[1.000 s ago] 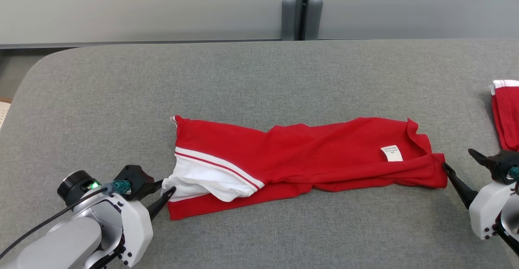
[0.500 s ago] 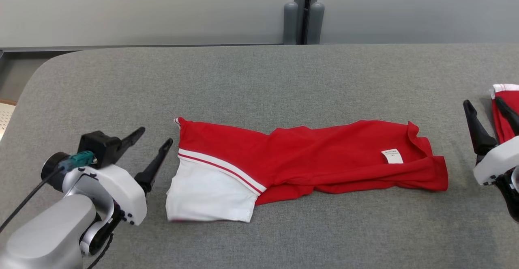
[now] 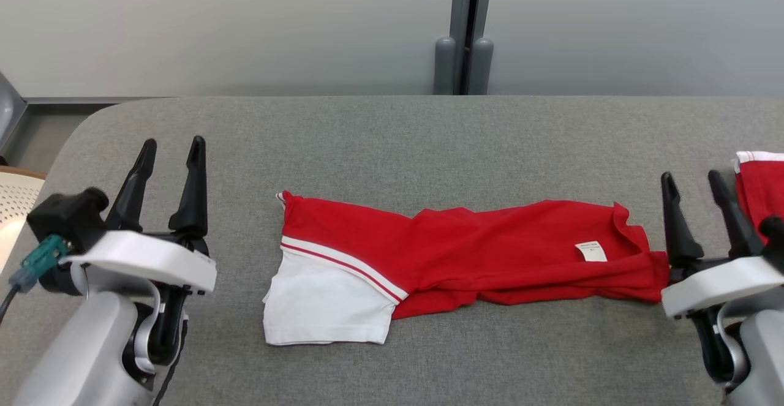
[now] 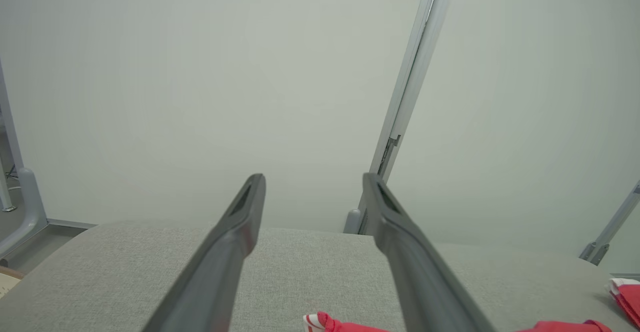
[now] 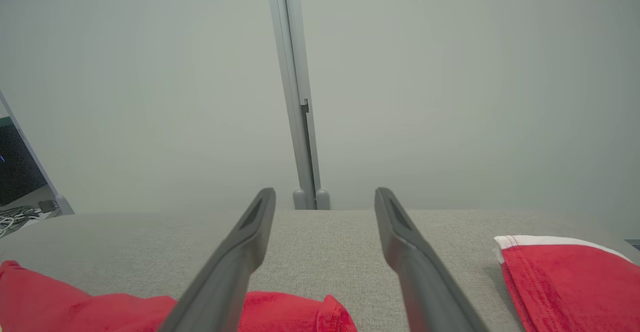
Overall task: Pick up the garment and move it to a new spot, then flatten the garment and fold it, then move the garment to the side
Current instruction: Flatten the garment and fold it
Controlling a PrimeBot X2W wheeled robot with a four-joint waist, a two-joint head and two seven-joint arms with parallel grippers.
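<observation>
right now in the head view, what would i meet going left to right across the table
left gripper, open → white sleeve of the red shirt → red shirt body → its white label → right gripper, open → second red garment at the right edge

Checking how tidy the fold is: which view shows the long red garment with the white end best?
The head view: the long red garment lies almost whole there, white end included, on the grey table. The left wrist view has small red scraps at its bottom edge; the right wrist view, a red stretch at lower left.
</observation>
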